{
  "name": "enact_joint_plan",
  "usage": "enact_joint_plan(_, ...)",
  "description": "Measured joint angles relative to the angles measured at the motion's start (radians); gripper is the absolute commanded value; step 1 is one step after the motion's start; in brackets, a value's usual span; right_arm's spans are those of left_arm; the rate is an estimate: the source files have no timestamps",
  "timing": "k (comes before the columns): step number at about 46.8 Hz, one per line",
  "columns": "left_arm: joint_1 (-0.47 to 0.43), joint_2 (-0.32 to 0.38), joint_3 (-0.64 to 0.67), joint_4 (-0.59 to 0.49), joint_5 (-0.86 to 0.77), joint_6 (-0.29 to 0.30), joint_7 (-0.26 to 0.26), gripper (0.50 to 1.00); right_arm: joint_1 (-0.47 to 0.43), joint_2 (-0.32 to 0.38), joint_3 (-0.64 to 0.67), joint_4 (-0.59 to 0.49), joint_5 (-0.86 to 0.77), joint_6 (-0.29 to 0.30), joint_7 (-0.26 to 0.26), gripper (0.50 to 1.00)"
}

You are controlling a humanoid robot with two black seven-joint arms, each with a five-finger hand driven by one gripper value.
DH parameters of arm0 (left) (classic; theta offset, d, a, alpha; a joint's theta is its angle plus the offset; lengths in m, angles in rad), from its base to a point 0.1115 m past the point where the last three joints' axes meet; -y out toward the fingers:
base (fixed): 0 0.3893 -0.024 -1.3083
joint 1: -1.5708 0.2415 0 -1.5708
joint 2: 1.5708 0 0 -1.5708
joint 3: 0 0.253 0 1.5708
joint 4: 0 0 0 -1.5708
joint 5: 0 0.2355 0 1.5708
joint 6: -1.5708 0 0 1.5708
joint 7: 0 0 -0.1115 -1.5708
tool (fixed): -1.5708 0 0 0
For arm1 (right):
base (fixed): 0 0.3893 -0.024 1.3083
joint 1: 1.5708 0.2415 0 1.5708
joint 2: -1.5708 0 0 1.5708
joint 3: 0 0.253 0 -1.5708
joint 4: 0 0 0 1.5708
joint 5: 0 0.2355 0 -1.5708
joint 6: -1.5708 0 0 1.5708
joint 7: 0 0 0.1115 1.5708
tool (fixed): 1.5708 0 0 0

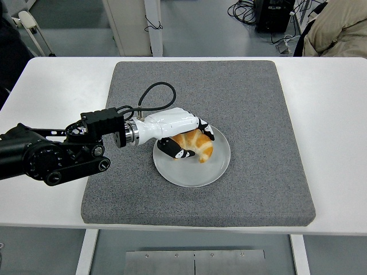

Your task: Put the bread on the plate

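Item: white flat surface [51, 80], carrying a square grey felt-like mat [252, 109] that covers most of its middle.

Item: round pale grey-white plate [215, 169], set on the mat slightly left of centre and toward the near side. Rim fully on the mat, well clear of its edges.

Item: golden-brown crescent-shaped bread, a croissant [195, 142]. It is over the upper half of the plate, its lower tip down at the plate's face; whether it rests its weight there cannot be told. Its curved back faces right.

Item: left robot hand [182, 136], white shell with black fingertips, on a black arm [46, 159] entering from the left edge and lying low over the mat's left border. Fingers are curled around the croissant, thumb beneath and in front, the others wrapped over the top and far side, so the bread is gripped. A black cable [152, 94] loops up from the wrist.

Item: person in a beige garment [338, 26], partly visible beyond the surface at the top right corner.
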Motion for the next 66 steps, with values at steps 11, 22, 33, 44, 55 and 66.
enact_joint_plan(11, 0.007, -0.017, 0.0, 0.015, 0.0, 0.0, 0.0, 0.608, 0.0, 0.0, 0.0, 0.0, 0.0, 0.0, 0.0, 1.0)
enact_joint_plan(22, 0.009, -0.017, -0.001, 0.015, 0.0, 0.0, 0.0, 0.613, 0.0, 0.0, 0.0, -0.001, 0.0, 0.0, 0.0, 1.0)
enact_joint_plan(33, 0.021, -0.016, -0.001, 0.019, 0.0, 0.0, 0.0, 0.636, 0.0, 0.0, 0.0, 0.0, 0.0, 0.0, 0.0, 1.0)
enact_joint_plan(44, 0.027, -0.017, -0.001, 0.021, -0.002, 0.004, 0.0, 0.695, 0.0, 0.0, 0.0, 0.0, 0.0, 0.0, 0.0, 1.0)
enact_joint_plan(55, 0.027, -0.016, -0.002, 0.02, -0.009, 0.004, -0.003, 0.877, 0.0, 0.0, 0.0, 0.0, 0.0, 0.0, 0.0, 1.0)
enact_joint_plan(66, 0.029, -0.015, -0.003, 0.018, -0.019, -0.003, -0.006, 0.951, 0.0, 0.0, 0.0, 0.0, 0.0, 0.0, 0.0, 1.0)
